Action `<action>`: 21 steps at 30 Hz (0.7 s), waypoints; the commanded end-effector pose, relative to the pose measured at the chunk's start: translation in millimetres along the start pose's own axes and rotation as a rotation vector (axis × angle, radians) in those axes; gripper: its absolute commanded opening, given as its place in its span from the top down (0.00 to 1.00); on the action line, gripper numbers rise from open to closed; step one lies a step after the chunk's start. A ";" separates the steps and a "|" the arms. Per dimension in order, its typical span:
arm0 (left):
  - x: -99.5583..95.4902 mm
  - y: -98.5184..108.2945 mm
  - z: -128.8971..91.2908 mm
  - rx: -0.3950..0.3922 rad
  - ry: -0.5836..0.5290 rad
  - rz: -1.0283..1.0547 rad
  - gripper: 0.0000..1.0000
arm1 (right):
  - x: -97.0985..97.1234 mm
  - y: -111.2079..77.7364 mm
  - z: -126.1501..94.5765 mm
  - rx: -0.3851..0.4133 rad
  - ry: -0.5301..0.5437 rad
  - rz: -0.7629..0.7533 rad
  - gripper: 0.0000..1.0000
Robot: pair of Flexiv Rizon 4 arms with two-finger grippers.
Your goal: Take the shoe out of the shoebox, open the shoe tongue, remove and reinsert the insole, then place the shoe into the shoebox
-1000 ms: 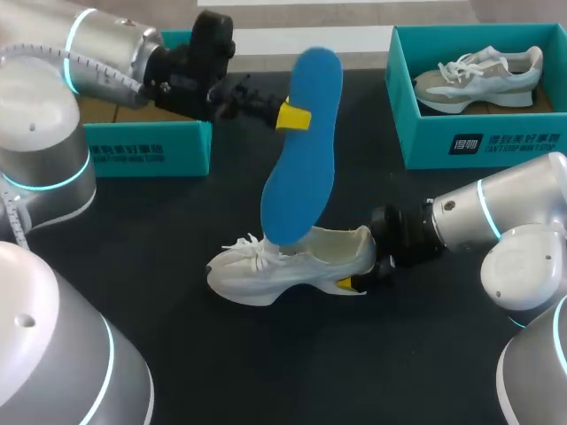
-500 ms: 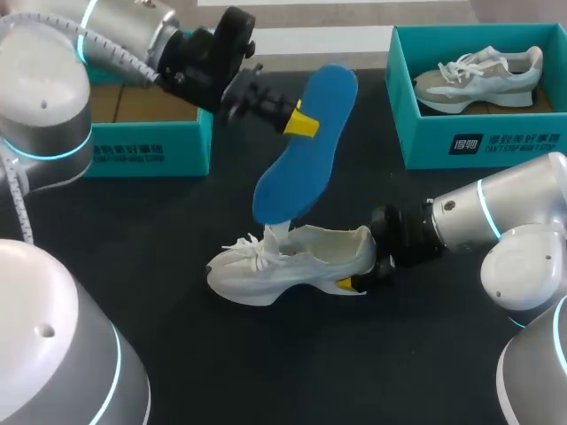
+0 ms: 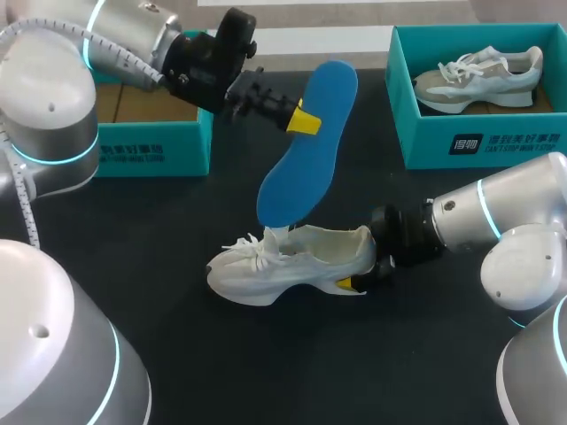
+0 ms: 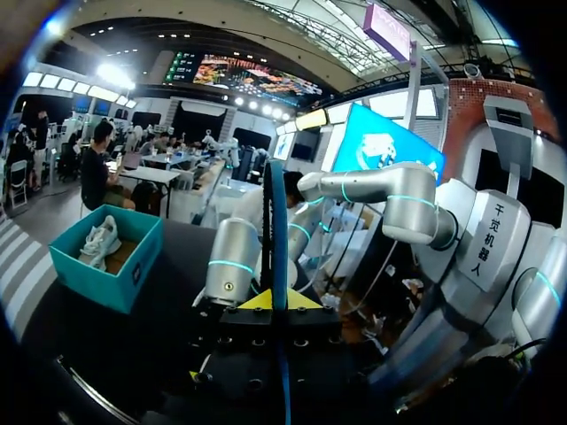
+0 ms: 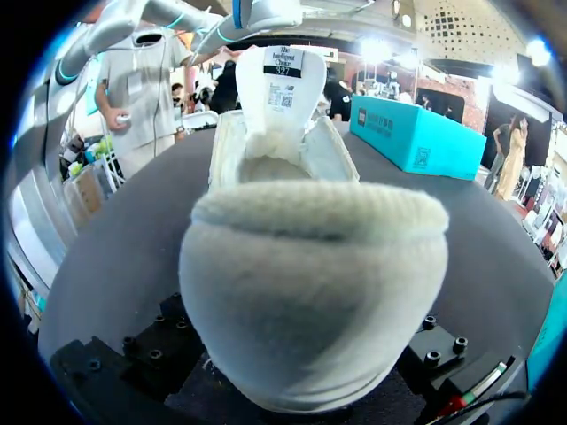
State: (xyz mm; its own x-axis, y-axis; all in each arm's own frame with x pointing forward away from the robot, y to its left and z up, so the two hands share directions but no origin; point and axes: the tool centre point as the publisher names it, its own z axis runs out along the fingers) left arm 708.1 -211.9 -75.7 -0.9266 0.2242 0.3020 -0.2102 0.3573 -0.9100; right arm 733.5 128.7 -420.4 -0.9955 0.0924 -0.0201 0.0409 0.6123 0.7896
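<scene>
Insole (image 3: 310,146) leans way more vs 1 s ago. Left gripper (image 3: 303,121) is clamped on it mid-length, toe end right at the shoe (image 3: 292,261) opening. Right gripper (image 3: 354,282) at heel, can't tell if clamped. Shoe's out and tongue's up, so reinsert + back into shoebox (image 3: 133,150) remain, imo.

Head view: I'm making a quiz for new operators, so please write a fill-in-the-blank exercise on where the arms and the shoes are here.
1. The left gripper is shut on an insole whose colour is ____.
2. The right gripper sits at the ____ end of the white shoe on the table.
3. Another shoe lies in the teal shoebox on the robot's ____ side.
Missing words: blue; heel; right.
</scene>
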 end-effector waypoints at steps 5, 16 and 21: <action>6.2 -1.0 0.3 0.050 0.005 -0.060 1.00 | 0.5 -0.9 2.6 0.004 -0.003 0.001 1.00; 51.0 -32.2 -5.7 0.353 0.073 -0.402 1.00 | 0.5 -0.9 2.6 0.004 -0.003 0.001 1.00; 62.2 -41.5 -10.5 0.414 0.073 -0.565 1.00 | 0.5 -0.9 2.6 0.004 -0.003 0.001 1.00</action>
State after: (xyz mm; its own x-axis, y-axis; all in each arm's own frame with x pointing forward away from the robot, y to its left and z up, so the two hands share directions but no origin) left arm 673.7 -208.2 -15.5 -0.7280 0.2002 0.6557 -0.6323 0.1735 -0.7550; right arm 733.5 128.7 -420.4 -0.9955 0.0924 -0.0201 0.0409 0.6123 0.7896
